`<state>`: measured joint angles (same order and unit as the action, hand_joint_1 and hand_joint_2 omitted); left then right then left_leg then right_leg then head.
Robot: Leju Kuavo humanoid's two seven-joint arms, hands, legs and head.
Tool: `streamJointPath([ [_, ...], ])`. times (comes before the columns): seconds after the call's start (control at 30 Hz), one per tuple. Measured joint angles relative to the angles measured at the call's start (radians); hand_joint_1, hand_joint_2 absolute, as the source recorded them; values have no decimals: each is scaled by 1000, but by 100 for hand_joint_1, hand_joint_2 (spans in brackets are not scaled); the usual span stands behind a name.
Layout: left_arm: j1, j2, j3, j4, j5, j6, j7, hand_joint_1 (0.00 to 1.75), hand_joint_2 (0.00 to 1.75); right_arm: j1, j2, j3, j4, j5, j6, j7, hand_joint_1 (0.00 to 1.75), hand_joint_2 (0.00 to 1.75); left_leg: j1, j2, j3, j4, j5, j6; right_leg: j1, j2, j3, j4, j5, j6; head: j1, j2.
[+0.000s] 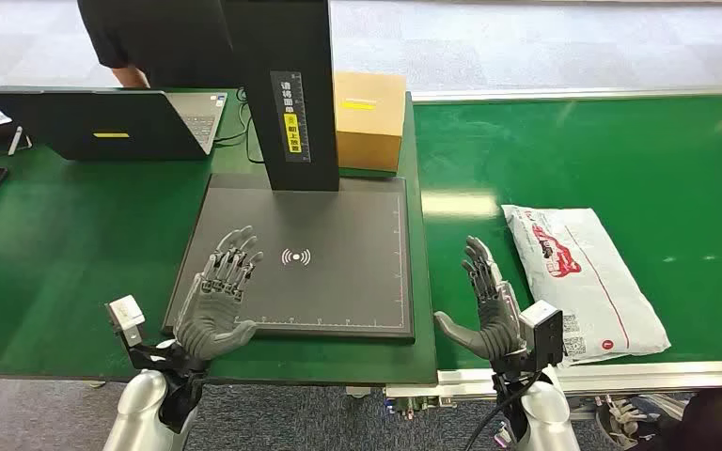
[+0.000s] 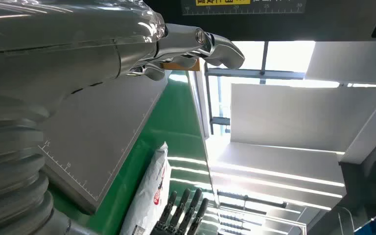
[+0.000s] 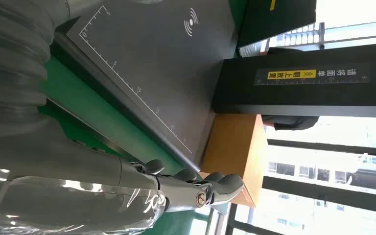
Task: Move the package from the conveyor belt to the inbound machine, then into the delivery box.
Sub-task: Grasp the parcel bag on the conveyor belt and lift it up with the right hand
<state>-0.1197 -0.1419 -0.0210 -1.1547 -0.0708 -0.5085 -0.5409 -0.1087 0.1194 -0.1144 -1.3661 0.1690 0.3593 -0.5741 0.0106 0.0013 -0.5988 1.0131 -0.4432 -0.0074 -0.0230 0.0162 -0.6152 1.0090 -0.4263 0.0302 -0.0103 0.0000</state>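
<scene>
The white package (image 1: 581, 280) lay flat on the green conveyor belt (image 1: 639, 160), just right of the right robot hand (image 1: 489, 305) and untouched by it. Both robot hands were raised palm-inward with fingers spread wide, holding nothing. The left robot hand (image 1: 221, 301) hovered over the near left edge of the inbound machine's dark scanning plate (image 1: 338, 272), whose black column (image 1: 287, 85) stood behind. A cardboard box (image 1: 368, 117) sat beside the column; a laptop (image 1: 103, 120) rested on the counter (image 1: 56, 263).
</scene>
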Motion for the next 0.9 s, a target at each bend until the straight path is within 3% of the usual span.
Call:
streamJointPath([
  [0.77,-2,0,1,0,-3,6,-5,0,175,-3,-3,-18,6,4,-29,-1,0,175,0,0,0,0,0,0,0,0,0,0,0,0,0,0],
  [0.9,-2,0,1,0,-3,6,-2,0,175,-3,-3,-28,5,46,-98,4,0,175,0,0,0,0,0,0,0,0,0,0,0,0,0,0],
])
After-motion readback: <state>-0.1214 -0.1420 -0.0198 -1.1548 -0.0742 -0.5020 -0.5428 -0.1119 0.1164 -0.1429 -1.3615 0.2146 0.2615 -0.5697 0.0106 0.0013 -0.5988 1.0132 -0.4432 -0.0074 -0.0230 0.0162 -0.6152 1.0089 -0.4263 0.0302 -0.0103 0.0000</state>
